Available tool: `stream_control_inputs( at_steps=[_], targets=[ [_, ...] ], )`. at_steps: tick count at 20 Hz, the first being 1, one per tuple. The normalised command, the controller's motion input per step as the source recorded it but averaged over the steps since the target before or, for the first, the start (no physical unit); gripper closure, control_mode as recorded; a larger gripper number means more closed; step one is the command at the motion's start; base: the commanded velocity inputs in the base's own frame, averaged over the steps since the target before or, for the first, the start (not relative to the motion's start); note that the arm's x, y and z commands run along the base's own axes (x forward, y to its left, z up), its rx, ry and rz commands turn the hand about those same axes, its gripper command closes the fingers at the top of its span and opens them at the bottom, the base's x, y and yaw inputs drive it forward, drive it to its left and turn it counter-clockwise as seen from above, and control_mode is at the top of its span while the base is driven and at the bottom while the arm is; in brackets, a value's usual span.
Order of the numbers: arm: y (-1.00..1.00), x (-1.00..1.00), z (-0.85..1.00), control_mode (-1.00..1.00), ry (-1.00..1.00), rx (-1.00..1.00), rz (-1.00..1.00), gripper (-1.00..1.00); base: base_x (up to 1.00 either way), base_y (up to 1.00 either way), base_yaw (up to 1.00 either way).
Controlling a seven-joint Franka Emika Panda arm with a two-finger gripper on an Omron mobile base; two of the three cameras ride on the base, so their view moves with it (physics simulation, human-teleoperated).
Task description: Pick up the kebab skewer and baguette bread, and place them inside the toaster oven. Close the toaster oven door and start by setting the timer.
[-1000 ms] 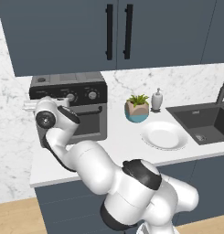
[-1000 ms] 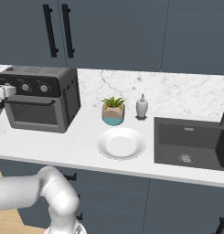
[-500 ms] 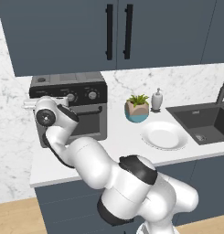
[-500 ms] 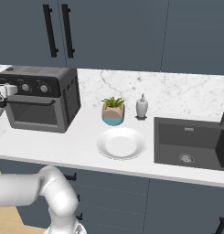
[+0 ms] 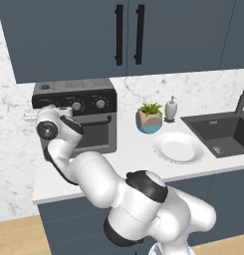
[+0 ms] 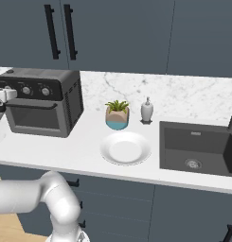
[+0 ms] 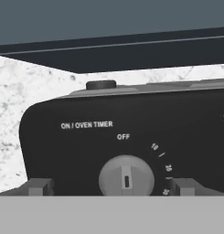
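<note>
The toaster oven (image 5: 101, 94) stands at the counter's left end, and its toaster oven door (image 5: 93, 134) is shut behind the black bar handle. My gripper (image 7: 113, 186) is open in front of the leftmost knob. One fingertip (image 7: 40, 186) is left of the grey timer knob (image 7: 126, 177) and the other is right of it, neither clearly touching it. The knob's pointer stands at OFF under the words ON / OVEN TIMER. From the right base view the gripper (image 6: 4, 96) sits against the oven's (image 6: 65, 104) black top panel. The kebab skewer and baguette bread are hidden.
A white plate (image 5: 178, 148) lies on the counter right of the oven. A potted plant (image 5: 149, 118) and a soap dispenser (image 5: 171, 108) stand behind it. The dark sink (image 5: 223, 132) is at the far right. Dark wall cabinets hang above.
</note>
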Motion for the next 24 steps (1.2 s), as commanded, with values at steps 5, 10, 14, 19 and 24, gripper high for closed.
stream_control_inputs(
  at_steps=[5, 10, 14, 19, 24],
  targets=[
    [-0.19, 0.14, 0.00, -1.00, 0.00, 0.03, 0.03, -1.00, 0.00, 0.00, 0.00],
    [-0.05, 0.05, 0.00, -1.00, 0.00, 0.01, 0.01, -1.00, 0.00, 0.00, 0.00],
    [0.07, 0.01, 0.00, -1.00, 0.00, 0.00, 0.00, -1.00, 0.00, 0.00, 0.00],
    [0.03, 0.00, 0.00, -1.00, 0.00, 0.00, 0.00, -1.00, 0.00, 0.00, 0.00],
    [0.00, 0.00, 0.00, -1.00, 0.00, 0.00, 0.00, 1.00, 0.00, 0.00, 0.00]
  ],
)
